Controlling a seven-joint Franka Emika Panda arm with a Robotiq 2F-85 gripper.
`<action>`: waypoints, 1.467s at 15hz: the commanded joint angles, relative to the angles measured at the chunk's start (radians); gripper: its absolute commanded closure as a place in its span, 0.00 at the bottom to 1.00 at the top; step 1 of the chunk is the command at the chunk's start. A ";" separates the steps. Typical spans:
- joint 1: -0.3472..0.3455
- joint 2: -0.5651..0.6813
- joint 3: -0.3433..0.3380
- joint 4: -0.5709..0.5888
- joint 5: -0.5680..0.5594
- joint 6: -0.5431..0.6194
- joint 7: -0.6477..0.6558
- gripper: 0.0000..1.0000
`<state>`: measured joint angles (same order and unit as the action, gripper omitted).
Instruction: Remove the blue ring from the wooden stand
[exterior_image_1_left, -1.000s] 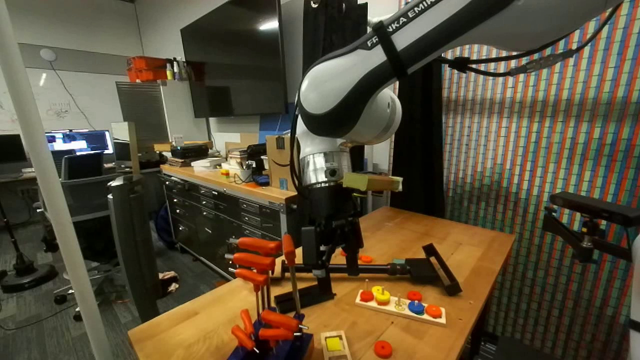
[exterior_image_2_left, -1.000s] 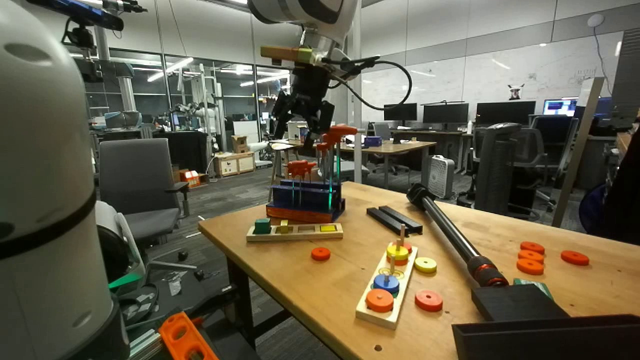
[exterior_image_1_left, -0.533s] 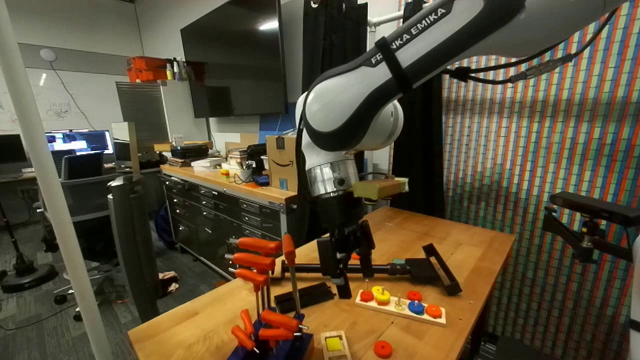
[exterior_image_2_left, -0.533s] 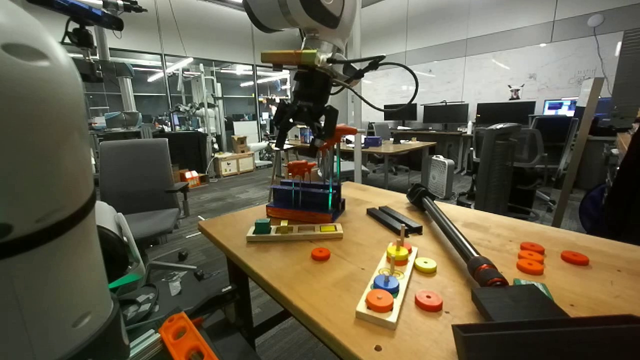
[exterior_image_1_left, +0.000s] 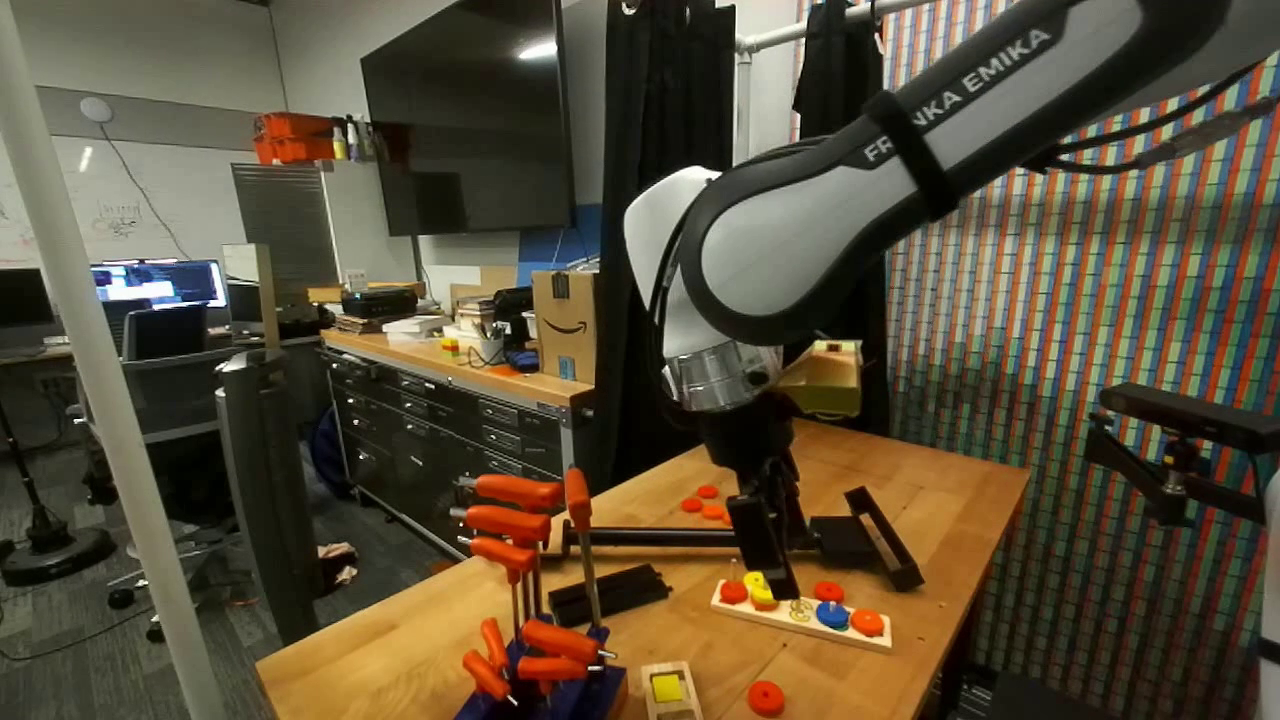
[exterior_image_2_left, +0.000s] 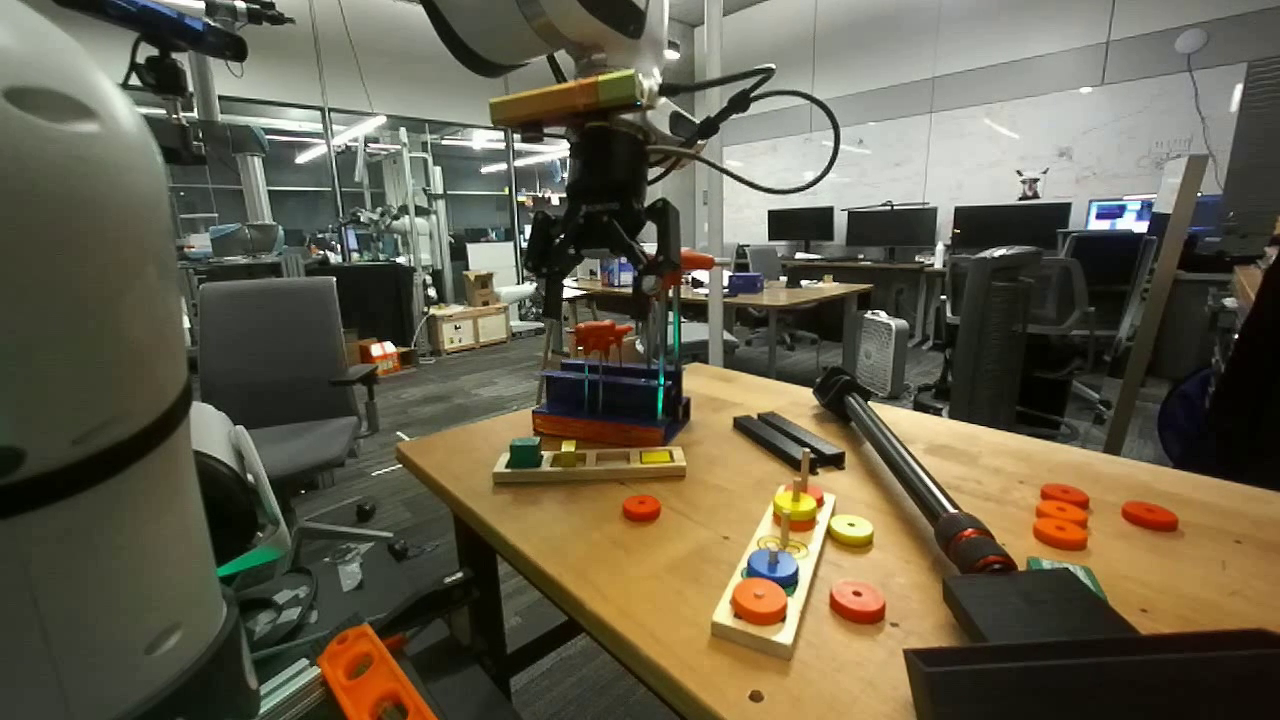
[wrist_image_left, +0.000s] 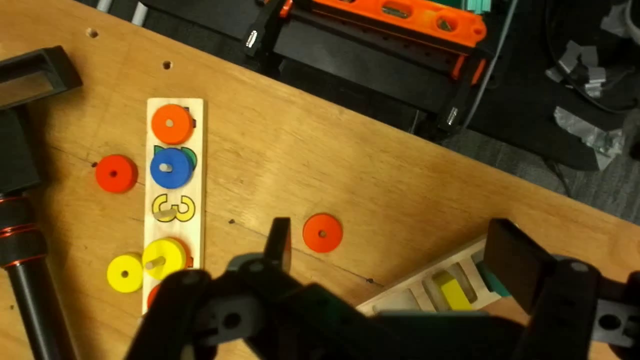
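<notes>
The blue ring (wrist_image_left: 170, 170) sits on a peg of the pale wooden stand (wrist_image_left: 172, 227), above a green numeral and between an orange ring and the bare peg at the numeral 3. The ring (exterior_image_1_left: 831, 614) (exterior_image_2_left: 772, 567) and stand (exterior_image_1_left: 782, 617) (exterior_image_2_left: 752, 634) also show in both exterior views. My gripper (wrist_image_left: 392, 225) is open and empty, its fingers wide apart. In the wrist view the ring lies beyond the left finger, up and left of it. In an exterior view the gripper (exterior_image_2_left: 604, 300) hangs high above the table, apart from the stand.
A loose orange ring (wrist_image_left: 322, 233), red ring (wrist_image_left: 116, 173) and yellow ring (wrist_image_left: 125, 273) lie near the stand. A block tray (exterior_image_2_left: 590, 470) and a tool rack with orange handles (exterior_image_2_left: 612, 400) stand at the table's end. A black tripod-like bar (exterior_image_2_left: 905, 470) lies beside the stand.
My gripper has moved right in one exterior view and come slightly lower and nearer in another, and it has turned. It stays open. The rings and stand have not moved.
</notes>
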<state>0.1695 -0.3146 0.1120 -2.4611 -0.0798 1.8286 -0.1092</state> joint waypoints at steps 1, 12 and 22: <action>0.017 -0.182 0.006 -0.142 -0.050 0.053 -0.096 0.00; 0.012 -0.314 -0.177 -0.290 -0.050 0.287 -0.452 0.00; -0.094 -0.276 -0.320 -0.290 -0.052 0.328 -0.623 0.00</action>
<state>0.1095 -0.6062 -0.1851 -2.7527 -0.1345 2.1352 -0.6981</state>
